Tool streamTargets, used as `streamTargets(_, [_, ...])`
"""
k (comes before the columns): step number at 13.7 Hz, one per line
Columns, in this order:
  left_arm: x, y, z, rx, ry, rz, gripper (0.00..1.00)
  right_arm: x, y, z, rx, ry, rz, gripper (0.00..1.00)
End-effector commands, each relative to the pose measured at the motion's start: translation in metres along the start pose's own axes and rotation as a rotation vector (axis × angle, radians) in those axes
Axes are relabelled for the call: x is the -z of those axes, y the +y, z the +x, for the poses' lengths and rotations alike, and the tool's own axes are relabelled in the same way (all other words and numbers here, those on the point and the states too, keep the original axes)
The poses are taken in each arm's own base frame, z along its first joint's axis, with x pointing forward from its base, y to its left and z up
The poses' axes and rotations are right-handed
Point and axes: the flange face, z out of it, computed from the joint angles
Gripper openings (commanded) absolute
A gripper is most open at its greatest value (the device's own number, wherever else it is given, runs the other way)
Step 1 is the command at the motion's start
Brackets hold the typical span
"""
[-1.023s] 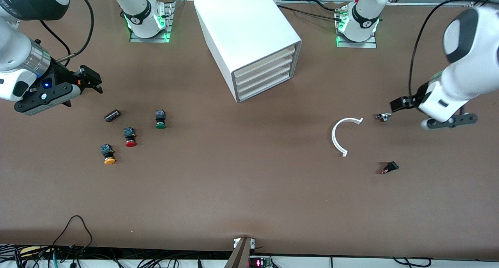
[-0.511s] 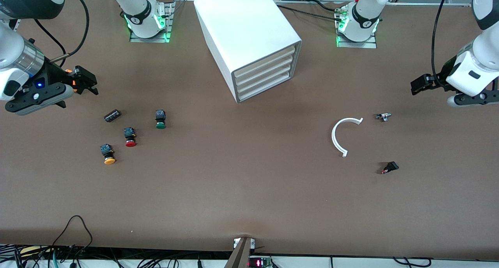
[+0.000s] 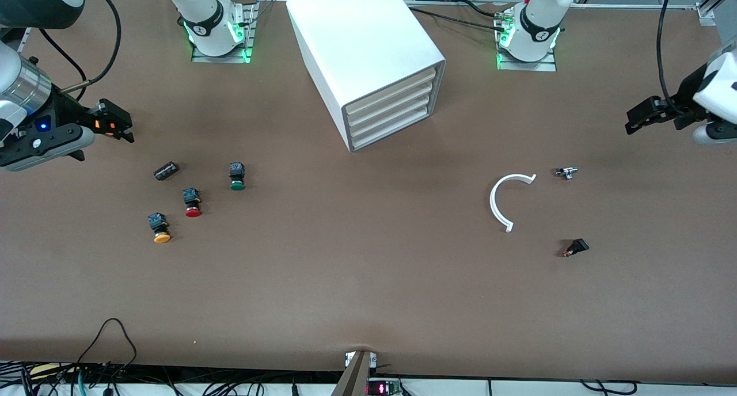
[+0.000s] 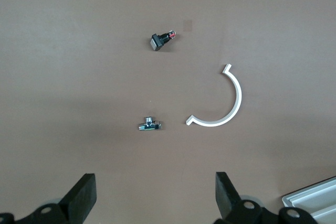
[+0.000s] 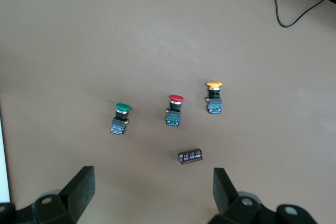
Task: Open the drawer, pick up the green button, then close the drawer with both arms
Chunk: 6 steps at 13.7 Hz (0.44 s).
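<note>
The white cabinet stands at the table's middle, close to the arms' bases. Its four cream drawers are all shut. The green-capped button lies on the table, nearer to the front camera than the cabinet and toward the right arm's end. It also shows in the right wrist view. My right gripper is open and empty over bare table at the right arm's end; in its wrist view the jaws stand wide apart. My left gripper is open and empty over bare table at the left arm's end.
A red-capped button, a yellow-orange-capped button and a small black cylinder lie beside the green one. Toward the left arm's end lie a white C-shaped piece, a small metal part and a small black switch.
Both arms have drawn outward toward their own ends of the table. The left gripper has left the spot over the small metal part. Nothing on the table has moved.
</note>
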Motion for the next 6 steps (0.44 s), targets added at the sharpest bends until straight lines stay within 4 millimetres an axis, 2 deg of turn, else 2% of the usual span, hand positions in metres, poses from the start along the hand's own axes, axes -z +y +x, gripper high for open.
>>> streamTargets(1, [0.008,-0.006,0.000,-0.048,0.011,-0.020,1.00,0.002,0.005,0.010,-0.011,0.023,-0.014,1.00])
streamTargets(3, [0.009,-0.007,0.003,-0.088,0.034,-0.005,1.00,0.000,0.022,0.005,-0.039,0.026,-0.012,1.00])
streamTargets(6, [0.014,-0.005,0.005,-0.089,0.064,-0.007,1.00,0.000,0.022,0.005,-0.039,0.024,-0.011,1.00])
